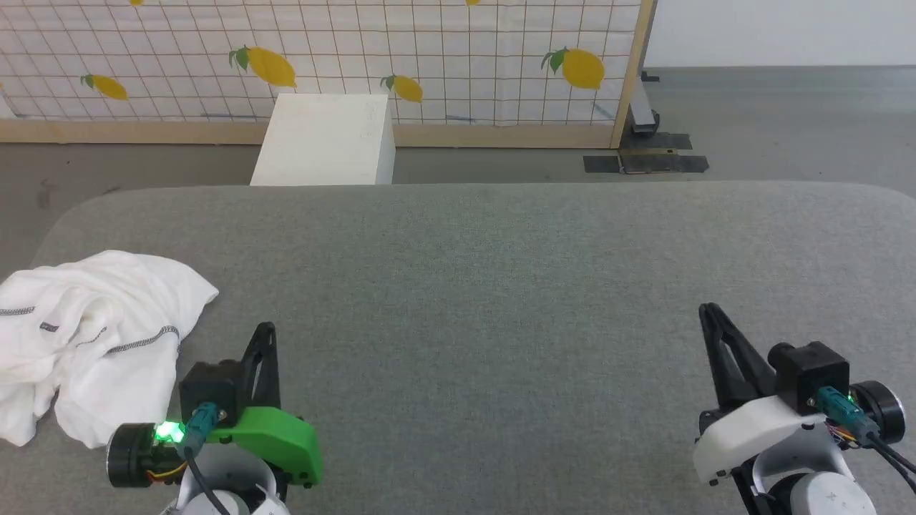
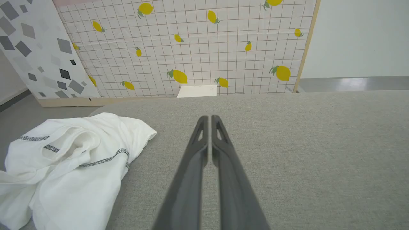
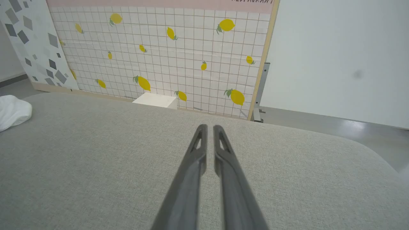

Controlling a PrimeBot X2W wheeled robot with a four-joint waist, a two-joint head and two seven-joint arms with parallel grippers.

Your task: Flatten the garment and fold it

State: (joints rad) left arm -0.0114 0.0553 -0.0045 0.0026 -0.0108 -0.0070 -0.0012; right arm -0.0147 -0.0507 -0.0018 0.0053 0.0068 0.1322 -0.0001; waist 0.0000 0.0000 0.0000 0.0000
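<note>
The garment (image 1: 93, 336) is a white shirt with grey zigzag seams, lying crumpled in a heap at the left end of the grey padded table (image 1: 486, 286). In the left wrist view the garment (image 2: 67, 166) lies left of my fingers. A corner of it (image 3: 12, 111) shows at the left edge of the right wrist view. My left gripper (image 1: 266, 330) is shut and holds nothing, just right of the heap and apart from it. My right gripper (image 1: 708, 311) hovers shut and bare over the table's right side. Both grippers (image 2: 209, 118) (image 3: 209, 127) point toward the far edge.
A white box (image 1: 325, 139) stands on the floor beyond the table's far edge. Behind it is a lemon-print grid screen (image 1: 429, 57) with a wooden frame. Grey floor lies to the right, and the table's corners are rounded.
</note>
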